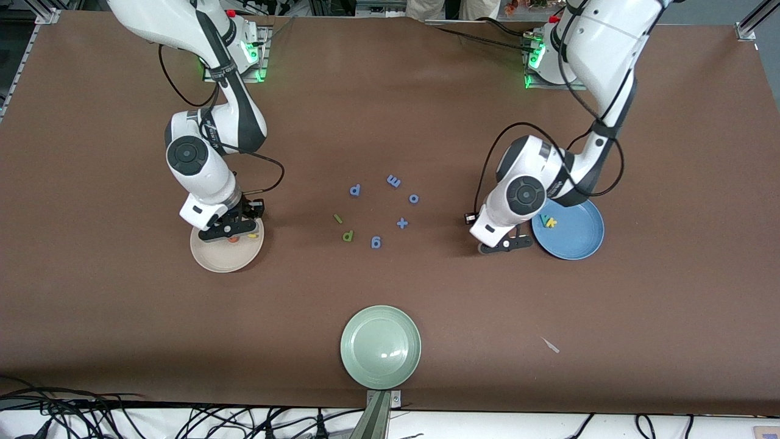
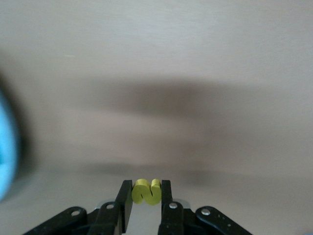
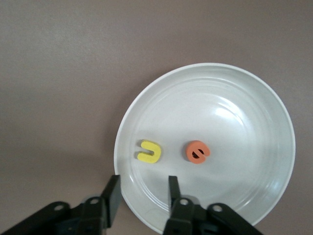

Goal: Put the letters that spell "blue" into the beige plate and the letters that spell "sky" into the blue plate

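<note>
My left gripper [image 2: 147, 196] is shut on the yellow "s" [image 2: 147, 191]. It is low over the table [image 1: 506, 245], just beside the blue plate [image 1: 573, 241], which holds the teal "y" [image 1: 544, 218] and the yellow "k" [image 1: 551, 223]. My right gripper [image 3: 143, 193] is open with nothing between its fingers, over the rim of the beige plate [image 3: 254, 122]. The yellow "u" [image 3: 148, 151] and the orange "e" [image 3: 197, 152] lie in that plate [image 1: 219, 259]. The thin green "l" [image 1: 337, 218] and the olive "b" [image 1: 348, 235] lie on the table's middle.
Several blue letters and a blue plus sign [image 1: 402, 223] lie around the "l" and "b". A pale green plate [image 1: 381, 346] stands near the front edge. A small white scrap [image 1: 551, 345] lies toward the left arm's end.
</note>
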